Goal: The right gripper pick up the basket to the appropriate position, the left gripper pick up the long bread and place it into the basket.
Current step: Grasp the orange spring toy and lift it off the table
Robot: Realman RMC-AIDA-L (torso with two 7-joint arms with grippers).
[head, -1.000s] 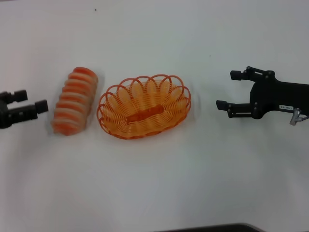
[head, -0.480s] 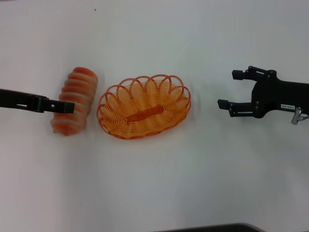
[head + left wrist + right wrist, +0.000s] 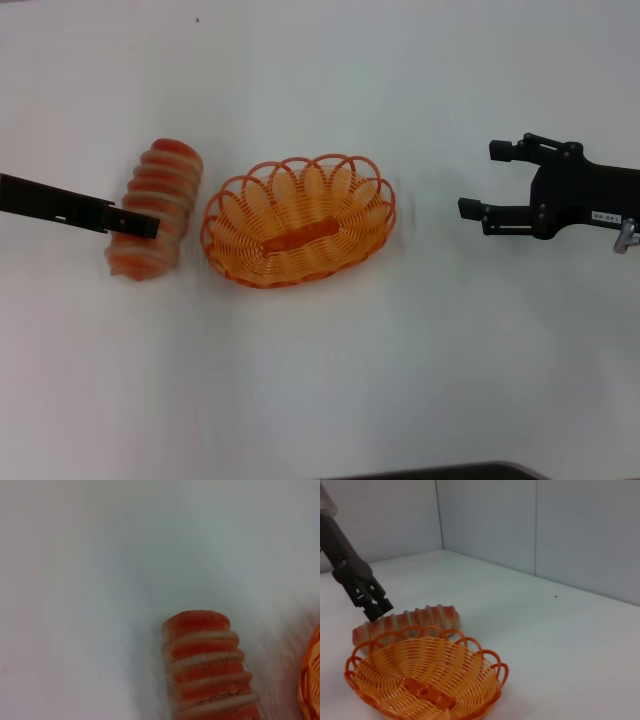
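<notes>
The long bread (image 3: 155,208), tan with orange-red ridges, lies on the white table left of the basket; it also shows in the left wrist view (image 3: 207,675) and the right wrist view (image 3: 415,617). The oval orange basket (image 3: 240,245) sits empty at the table's middle, close beside the bread (image 3: 425,680). My left gripper (image 3: 140,225) reaches in from the left, seen edge-on, with its tip over the middle of the bread; it also shows in the right wrist view (image 3: 374,609) just above the loaf. My right gripper (image 3: 481,179) is open and empty, well to the right of the basket.
The white table (image 3: 320,380) runs all round the objects. A grey wall (image 3: 570,530) stands behind the table. A dark edge (image 3: 430,472) shows at the bottom of the head view. The basket's rim (image 3: 312,680) shows at the edge of the left wrist view.
My left gripper turned edge-on and reached right from the table's left edge to over the bread. My right gripper drifted slightly right, away from the basket. Bread and basket have not moved.
</notes>
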